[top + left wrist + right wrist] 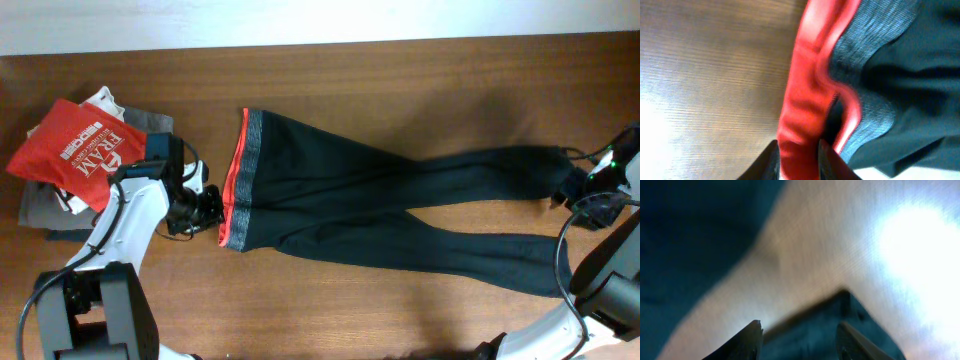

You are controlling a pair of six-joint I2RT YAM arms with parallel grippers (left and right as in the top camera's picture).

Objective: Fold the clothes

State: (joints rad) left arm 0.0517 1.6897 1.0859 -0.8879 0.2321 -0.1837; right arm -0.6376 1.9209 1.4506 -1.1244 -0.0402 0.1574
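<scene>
The black leggings (400,205) lie spread across the table, grey waistband and orange-red lining (236,180) at the left, both legs running right. My left gripper (205,212) is at the waistband's lower corner. In the left wrist view its fingers (799,161) are partly open at the orange-red lining (805,100). My right gripper (578,190) is at the cuff of the upper leg. In the blurred right wrist view its fingers (799,335) stand apart with the dark cuff (815,325) between them.
A red T-shirt with white print (75,150) lies on grey folded garments (45,210) at the far left, just behind my left arm. The wooden table (400,80) runs on behind the leggings and in front of them.
</scene>
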